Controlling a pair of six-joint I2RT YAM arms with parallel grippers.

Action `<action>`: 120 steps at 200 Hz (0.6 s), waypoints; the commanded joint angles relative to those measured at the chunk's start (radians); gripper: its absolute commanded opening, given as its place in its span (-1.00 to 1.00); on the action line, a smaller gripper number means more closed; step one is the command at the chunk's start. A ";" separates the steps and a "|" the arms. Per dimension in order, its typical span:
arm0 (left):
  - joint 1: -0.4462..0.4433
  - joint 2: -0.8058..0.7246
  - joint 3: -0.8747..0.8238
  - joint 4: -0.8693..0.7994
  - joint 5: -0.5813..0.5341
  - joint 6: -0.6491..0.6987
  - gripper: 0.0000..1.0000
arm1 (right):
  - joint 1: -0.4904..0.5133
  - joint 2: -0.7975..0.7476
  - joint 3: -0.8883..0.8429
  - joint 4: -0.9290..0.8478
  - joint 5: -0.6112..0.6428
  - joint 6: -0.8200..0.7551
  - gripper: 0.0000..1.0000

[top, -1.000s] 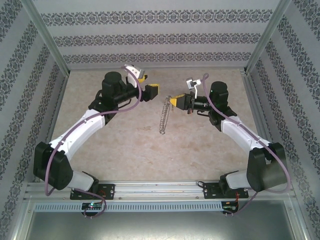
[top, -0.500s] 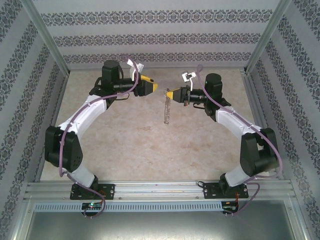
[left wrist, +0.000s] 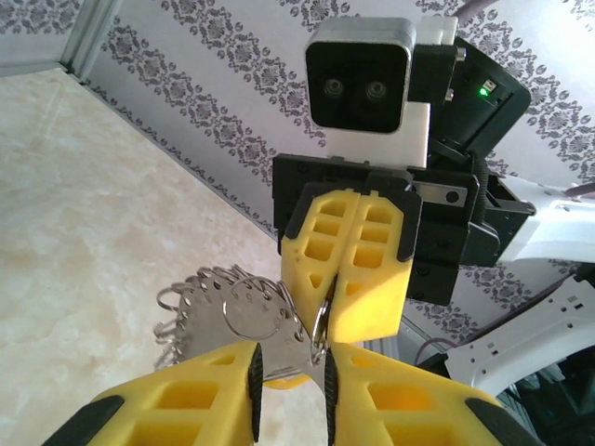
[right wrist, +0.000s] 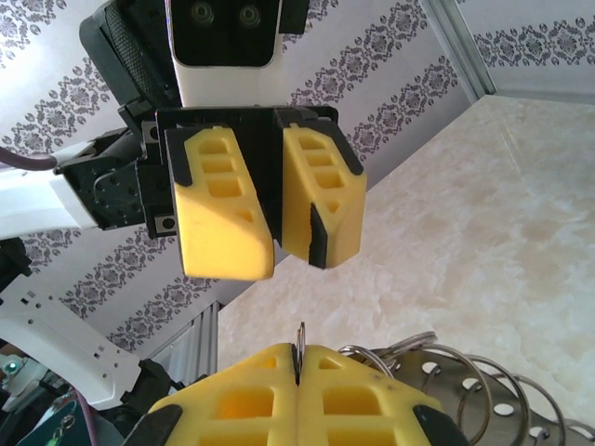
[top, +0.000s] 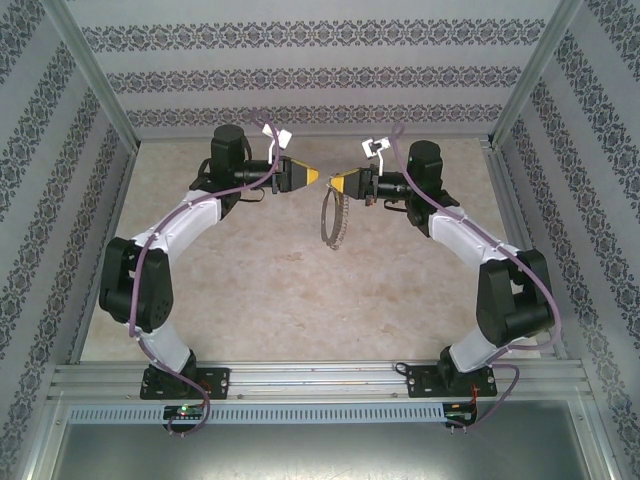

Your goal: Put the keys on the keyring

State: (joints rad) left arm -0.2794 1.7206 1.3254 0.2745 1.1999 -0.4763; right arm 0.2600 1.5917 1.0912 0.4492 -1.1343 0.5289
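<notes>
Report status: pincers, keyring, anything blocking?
Right pincer shut on keyring, ring hanging below it. Left pincer nearly closed, slim gap, tip to tip with the right. Can't tell if left holds a key. Part of the keyring between the tips.

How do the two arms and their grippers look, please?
The left arm and right arm: white links, black joints, a purple cable along each. The left gripper and right gripper: two blocky yellow fingers with black edging.
</notes>
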 commanded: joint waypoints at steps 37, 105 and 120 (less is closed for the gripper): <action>-0.012 0.003 -0.047 0.155 0.045 -0.088 -0.38 | 0.017 0.006 0.024 0.061 -0.007 0.007 -1.00; -0.047 0.012 -0.062 0.214 0.056 -0.128 -0.34 | 0.024 -0.009 0.015 0.065 0.002 0.008 -1.00; -0.049 0.010 -0.066 0.215 0.055 -0.129 -0.34 | 0.027 -0.009 0.018 0.065 0.004 0.009 -1.00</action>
State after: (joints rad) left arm -0.3176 1.7237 1.2697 0.4267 1.2278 -0.5888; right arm 0.2729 1.5951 1.0912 0.4595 -1.1305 0.5289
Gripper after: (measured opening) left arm 0.330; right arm 0.065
